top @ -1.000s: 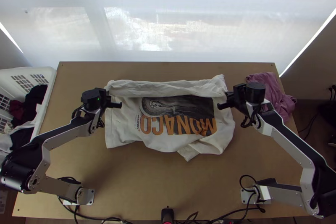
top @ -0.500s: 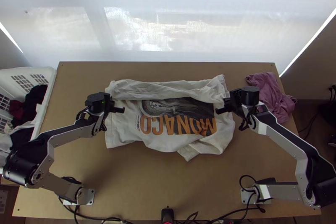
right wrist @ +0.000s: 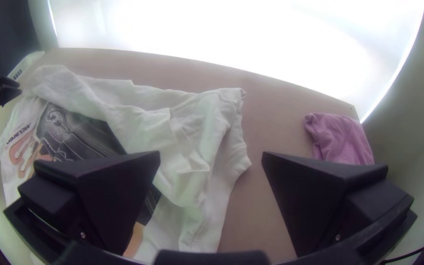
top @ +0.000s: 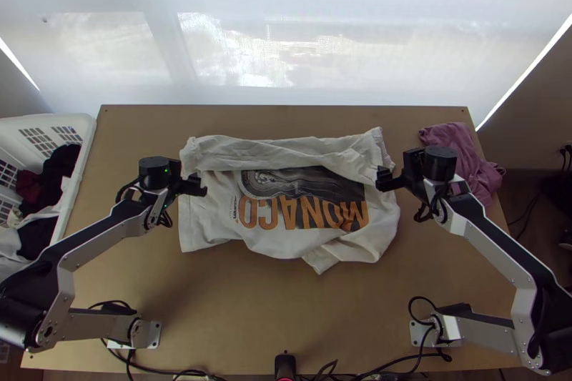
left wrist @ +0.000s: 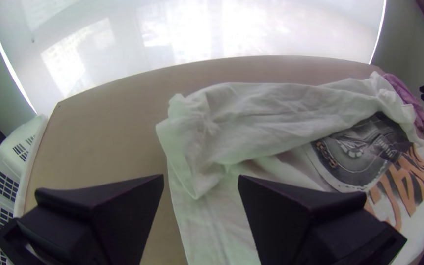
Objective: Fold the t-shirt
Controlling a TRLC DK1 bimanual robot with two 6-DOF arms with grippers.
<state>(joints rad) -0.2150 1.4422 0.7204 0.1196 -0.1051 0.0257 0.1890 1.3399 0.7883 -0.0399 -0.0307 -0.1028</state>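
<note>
On the rectangular light wooden table (top: 236, 309), the broad white printed cotton-like t-shirt (top: 286, 241) lies between the left gripper (top: 189, 182) and the right gripper (top: 386, 179), its far part folded over beyond them. Left of the left gripper, beside the table, is the slotted white plastic basket (top: 87, 139), with bunched dark cloth (top: 61, 166) in it; right of the right gripper lies the bunched purple cloth (top: 465, 156).

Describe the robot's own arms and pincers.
Left arm and right arm: silver-grey links, black joints, loose black cables. Left pincer and right pincer: two wide black fingers each. A small green light glows on the left arm's black wrist housing.
</note>
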